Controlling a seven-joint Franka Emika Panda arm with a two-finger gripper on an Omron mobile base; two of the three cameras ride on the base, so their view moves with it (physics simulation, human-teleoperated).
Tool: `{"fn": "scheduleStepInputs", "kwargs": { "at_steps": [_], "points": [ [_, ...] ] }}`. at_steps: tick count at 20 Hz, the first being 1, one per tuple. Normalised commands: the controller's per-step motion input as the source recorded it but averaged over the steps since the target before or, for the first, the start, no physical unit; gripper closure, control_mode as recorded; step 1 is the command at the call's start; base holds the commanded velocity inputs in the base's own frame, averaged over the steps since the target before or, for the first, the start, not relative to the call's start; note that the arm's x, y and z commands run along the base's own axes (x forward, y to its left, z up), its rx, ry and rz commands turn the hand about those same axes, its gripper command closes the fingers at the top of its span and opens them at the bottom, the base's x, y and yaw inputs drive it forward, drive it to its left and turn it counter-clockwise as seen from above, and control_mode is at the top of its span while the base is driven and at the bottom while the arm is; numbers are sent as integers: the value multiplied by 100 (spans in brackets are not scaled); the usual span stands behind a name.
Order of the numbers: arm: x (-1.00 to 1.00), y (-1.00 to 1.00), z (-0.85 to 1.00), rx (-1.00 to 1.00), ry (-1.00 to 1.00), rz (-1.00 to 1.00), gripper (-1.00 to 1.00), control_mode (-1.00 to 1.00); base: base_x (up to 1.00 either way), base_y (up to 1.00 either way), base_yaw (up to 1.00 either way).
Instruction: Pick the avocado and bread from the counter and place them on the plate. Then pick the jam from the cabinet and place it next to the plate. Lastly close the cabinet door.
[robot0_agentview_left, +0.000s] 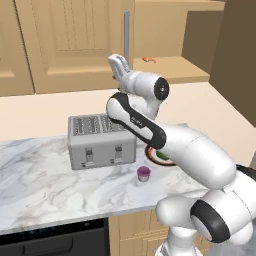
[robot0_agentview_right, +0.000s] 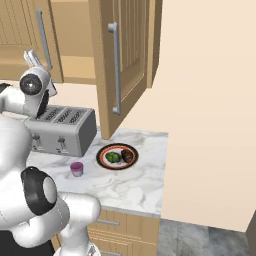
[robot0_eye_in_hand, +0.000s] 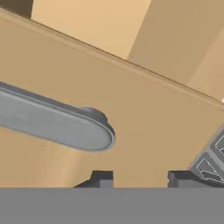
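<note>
The gripper is raised in front of the cabinet, close to the lower end of a vertical silver bar handle; in the hand view its two dark finger tips stand apart at the bottom edge with the handle's rounded end just above them and nothing between them, though the tips are cut off low down; the jaws are open. Whether the fingers touch the handle cannot be told. The cabinet door on the right stands open, swung out over the counter. On the shelf behind it lies a tiny orange item, too small to name. On the marble counter the plate carries the avocado on its left and the bread on its right; in the left base view the arm hides most of the plate. The jam stands just left of the plate, apart from it, in front of a silver four-slot toaster. A dark appliance is cut off at the lower left.
</note>
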Motion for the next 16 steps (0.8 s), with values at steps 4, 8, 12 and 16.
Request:
{"fn": "scheduleStepInputs", "kwargs": {
  "at_steps": [4,8,12,16],
  "points": [
    [-59,0,0,-4,0,32,-100,-100,0,0,0],
    [-100,0,7,-5,0,11,-100,-100,0,0,0],
    [-100,1,39,-4,-10,3,-100,-100,0,0,0],
    [-100,1,82,-6,-16,0,-100,-100,0,0,0]
  ]
}}
